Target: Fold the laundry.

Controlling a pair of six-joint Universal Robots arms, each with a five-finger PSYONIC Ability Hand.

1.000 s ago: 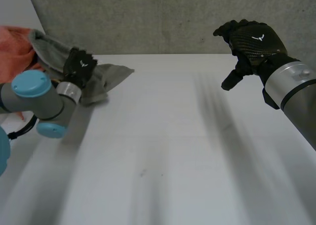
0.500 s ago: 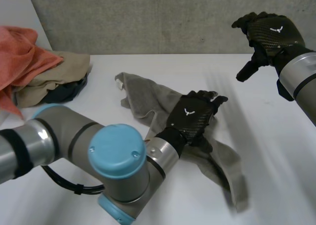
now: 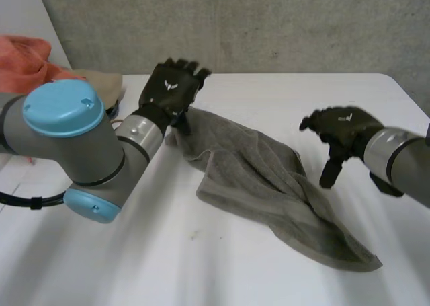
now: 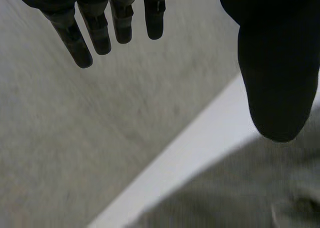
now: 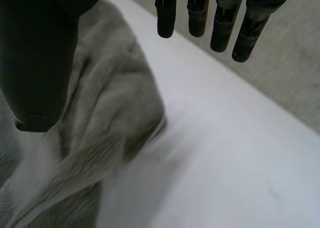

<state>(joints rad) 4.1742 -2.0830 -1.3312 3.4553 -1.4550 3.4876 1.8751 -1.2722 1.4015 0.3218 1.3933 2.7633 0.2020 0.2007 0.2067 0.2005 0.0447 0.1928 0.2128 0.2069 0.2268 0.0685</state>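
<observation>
Left robot hand (image 3: 171,91) has swung back to the towel's (image 3: 269,185) upper-left end, fingers spread; right robot hand (image 3: 339,128) hangs spread too. Towel's crumpled mid-frame on the bench (image 3: 168,265), needs flattening next, I'd say.

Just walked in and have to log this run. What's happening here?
A robot is on a laundry-folding job. A grey towel lies rumpled across the white table. The left hand is open at the towel's far corner, the right hand open by its opposite edge; neither holds it. More laundry is piled at the table's far left.
</observation>
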